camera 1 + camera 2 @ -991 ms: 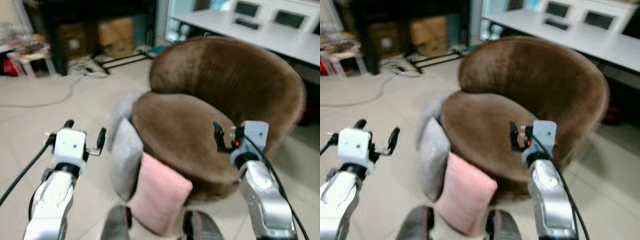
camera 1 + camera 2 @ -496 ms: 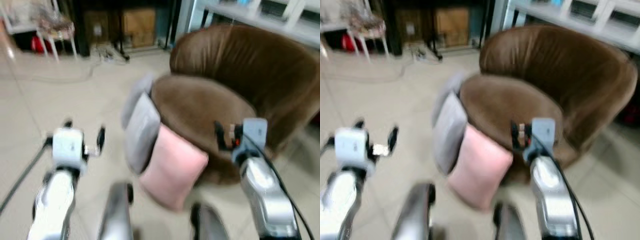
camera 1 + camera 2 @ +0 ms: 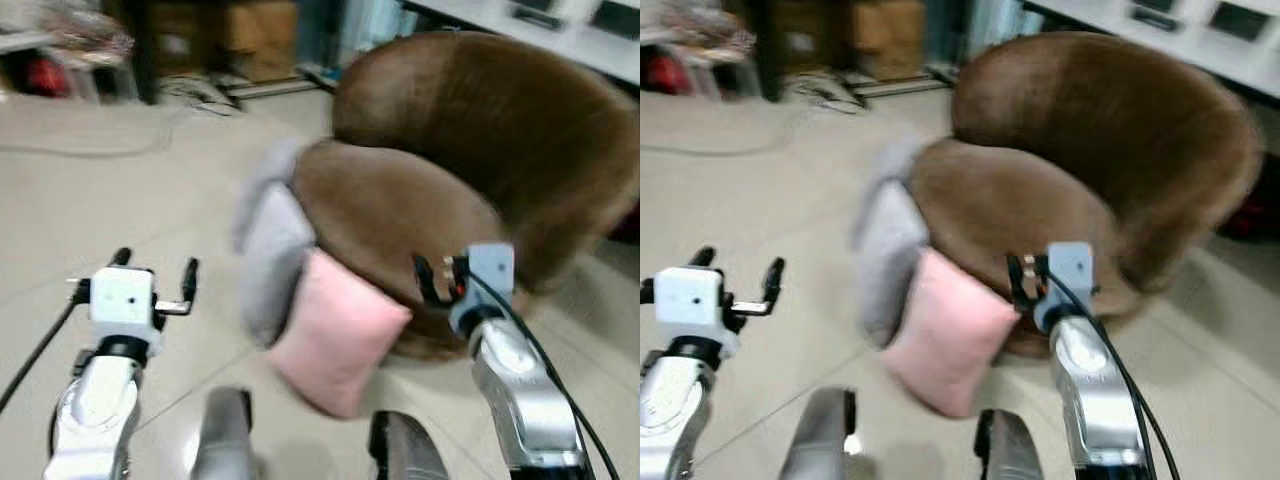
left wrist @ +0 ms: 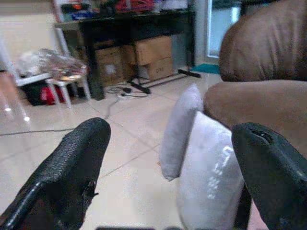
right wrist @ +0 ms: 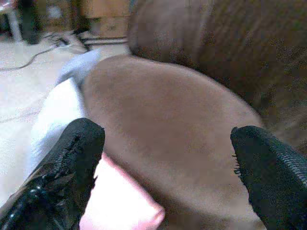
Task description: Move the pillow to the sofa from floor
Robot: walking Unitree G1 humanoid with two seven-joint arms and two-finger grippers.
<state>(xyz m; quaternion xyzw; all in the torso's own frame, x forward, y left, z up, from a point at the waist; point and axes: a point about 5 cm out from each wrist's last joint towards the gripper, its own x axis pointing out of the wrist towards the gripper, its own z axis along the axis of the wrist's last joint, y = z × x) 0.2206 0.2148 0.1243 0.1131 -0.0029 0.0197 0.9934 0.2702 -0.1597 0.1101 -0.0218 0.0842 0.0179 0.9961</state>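
Note:
A pink pillow [image 3: 340,332] leans on the floor against the front of a round brown sofa chair [image 3: 470,170]. Two grey pillows [image 3: 268,250] stand beside it against the seat's left side, also seen as grey pillows [image 4: 206,163] from the left wrist. My left gripper [image 3: 152,278] is open over the floor to the left of the pillows. My right gripper [image 3: 432,280] is open near the seat's front edge, to the right of the pink pillow [image 5: 117,206]. Neither holds anything.
Tiled floor [image 3: 120,200] stretches to the left. Behind it stand a dark shelf unit with cardboard boxes [image 4: 148,55], a cable on the floor and a small white stool [image 4: 67,81]. A white desk [image 3: 1200,25] runs behind the chair. My own feet [image 3: 228,440] show at the bottom.
The whole picture has shifted and blurred as I move. The pillows and chair keep their places relative to each other; both grippers stay open but have come down.

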